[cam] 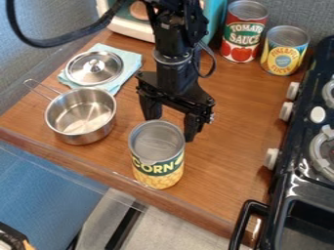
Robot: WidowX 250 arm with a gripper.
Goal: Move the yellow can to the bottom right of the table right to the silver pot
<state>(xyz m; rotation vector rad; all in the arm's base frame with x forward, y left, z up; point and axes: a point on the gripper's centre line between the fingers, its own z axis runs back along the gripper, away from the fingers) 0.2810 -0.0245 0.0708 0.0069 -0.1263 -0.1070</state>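
At left on the desk (pixel 241 117): one silver pot (pixel 79 113), uncovered, bare metal bottom visible. Just behind: one metal lid (pixel 94 67), knob up, on a folded blue cloth (pixel 133 62). Centre, near the front edge, right of the pot: one yellow can (pixel 158 161), upright, corn label, metal top. Directly behind its rim: one black pincer (pixel 172 129), released, fingers spread. Back right: one tomato sauce can (pixel 242 36); beside it, one pineapple can (pixel 284 51), both upright, metal-topped. Far right: one black stove (pixel 297 195).
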